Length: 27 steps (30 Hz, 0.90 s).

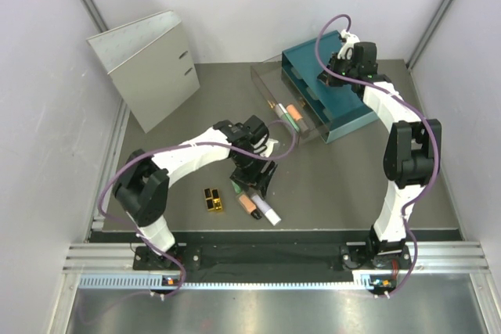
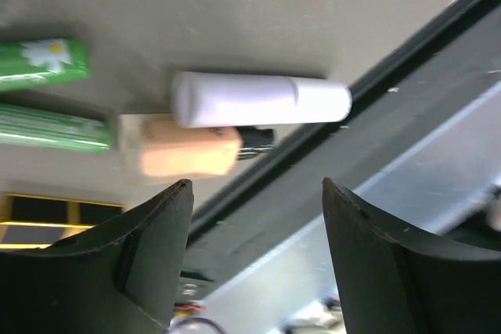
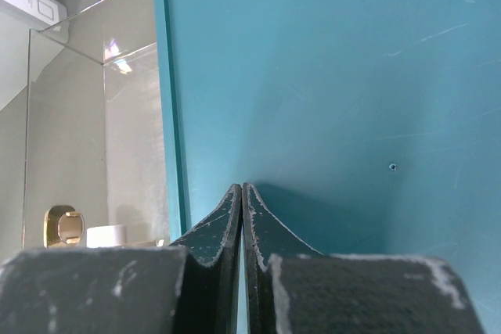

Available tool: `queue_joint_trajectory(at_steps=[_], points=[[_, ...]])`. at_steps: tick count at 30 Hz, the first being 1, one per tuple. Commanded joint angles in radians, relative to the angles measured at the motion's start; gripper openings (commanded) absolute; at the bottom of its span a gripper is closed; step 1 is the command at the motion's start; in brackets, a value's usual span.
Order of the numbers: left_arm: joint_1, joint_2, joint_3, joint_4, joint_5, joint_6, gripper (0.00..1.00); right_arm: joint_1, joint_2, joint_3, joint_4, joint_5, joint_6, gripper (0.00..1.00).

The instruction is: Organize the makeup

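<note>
My left gripper (image 1: 257, 185) (image 2: 258, 197) is open and empty, hovering over loose makeup near the table's front edge. Just beyond its fingertips lie a white-lilac tube (image 2: 258, 101) (image 1: 269, 213) and a peach-orange tube (image 2: 184, 150) (image 1: 250, 206), side by side. Two green tubes (image 2: 43, 64) (image 2: 51, 129) lie to the left in the left wrist view. The gold-and-black block (image 1: 213, 199) (image 2: 55, 213) sits left of them. My right gripper (image 1: 333, 76) (image 3: 242, 193) is shut and empty, resting over the top of the teal drawer box (image 1: 333, 107) (image 3: 329, 76).
A clear plastic box (image 1: 301, 103) (image 3: 78, 115) stands against the teal box, holding an orange tube (image 1: 294, 113) and a green tube (image 1: 286, 120). A grey drawer unit stands at the back left. White walls enclose the table.
</note>
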Motion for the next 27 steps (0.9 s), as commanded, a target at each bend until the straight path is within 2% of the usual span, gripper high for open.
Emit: queue_joint_trajectory(at_steps=[1,6,9,10,16,21,24,27], points=[[-0.018,-0.117,-0.029,0.071,-0.154,0.150,0.77,0.011,0.085,-0.089,-0.273,0.018,-0.026,0.00],[-0.018,-0.192,-0.066,0.177,-0.226,0.278,0.80,0.012,0.082,-0.092,-0.274,0.021,-0.026,0.00],[-0.018,-0.180,-0.086,0.182,-0.203,0.436,0.82,0.012,0.084,-0.089,-0.273,0.023,-0.026,0.00],[-0.018,-0.185,-0.106,0.197,-0.200,0.542,0.82,0.012,0.084,-0.089,-0.273,0.021,-0.028,0.00],[-0.018,-0.243,-0.184,0.338,-0.211,0.769,0.83,0.011,0.088,-0.080,-0.284,0.021,-0.037,0.00],[-0.018,-0.252,-0.213,0.373,-0.128,0.963,0.83,0.009,0.094,-0.085,-0.282,0.018,-0.034,0.00],[-0.018,-0.237,-0.186,0.378,-0.049,1.016,0.82,0.011,0.093,-0.088,-0.282,0.018,-0.034,0.00],[-0.018,-0.209,-0.155,0.334,0.089,1.107,0.81,0.011,0.088,-0.094,-0.284,0.020,-0.037,0.00]])
